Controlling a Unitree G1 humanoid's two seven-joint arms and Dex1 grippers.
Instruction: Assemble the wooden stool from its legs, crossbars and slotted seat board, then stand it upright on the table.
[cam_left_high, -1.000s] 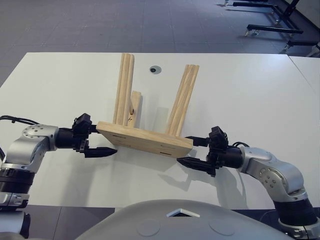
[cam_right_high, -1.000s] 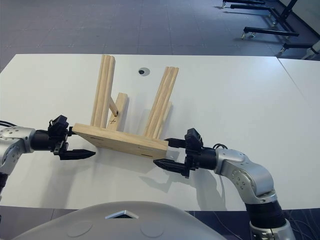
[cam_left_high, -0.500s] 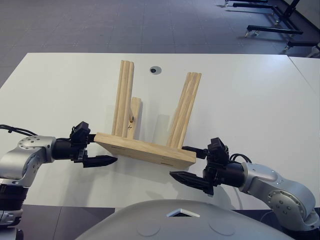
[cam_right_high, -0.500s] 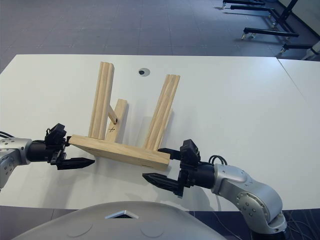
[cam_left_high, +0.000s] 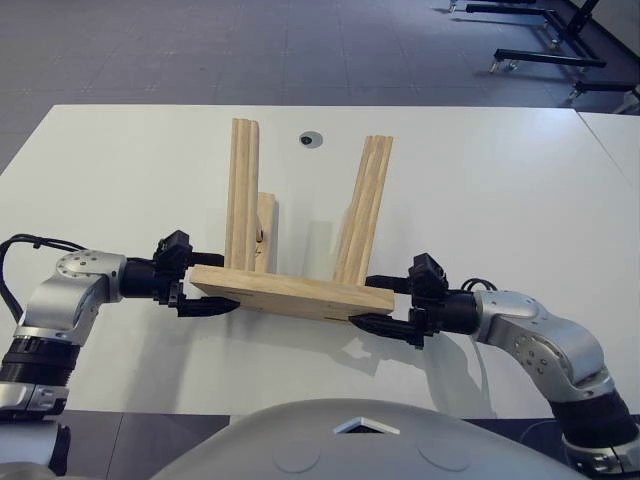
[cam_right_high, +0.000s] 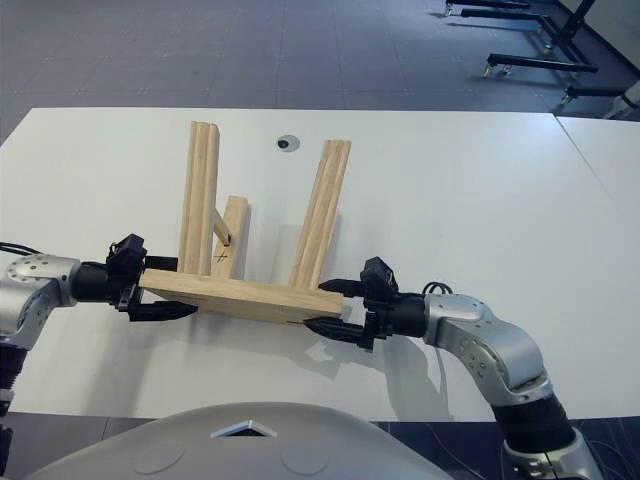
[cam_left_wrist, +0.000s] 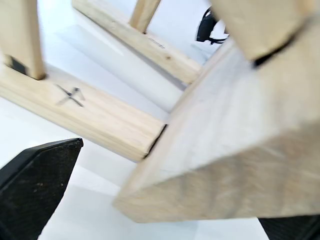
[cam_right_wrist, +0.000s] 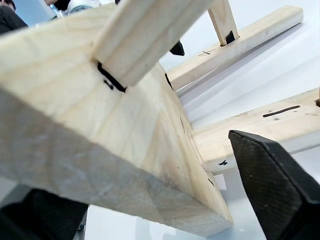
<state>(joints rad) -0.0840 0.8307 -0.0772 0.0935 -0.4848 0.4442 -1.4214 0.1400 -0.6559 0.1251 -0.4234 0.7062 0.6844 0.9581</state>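
On the table (cam_left_high: 500, 180), the assembled stool (cam_left_high: 352, 225) is on its side at centre, with the board (cam_left_high: 300, 295) toward 6 o'clock and the legs (cam_left_high: 243, 190) pointing to 12. The left hand (cam_left_high: 215, 290) at 9 and the right hand (cam_left_high: 362, 302) at 3 straddle the board ends, both spread and not pinching. The step in hand looks like uprighting. The next move probably needs firm pinches at both ends, then a matched, level turn.
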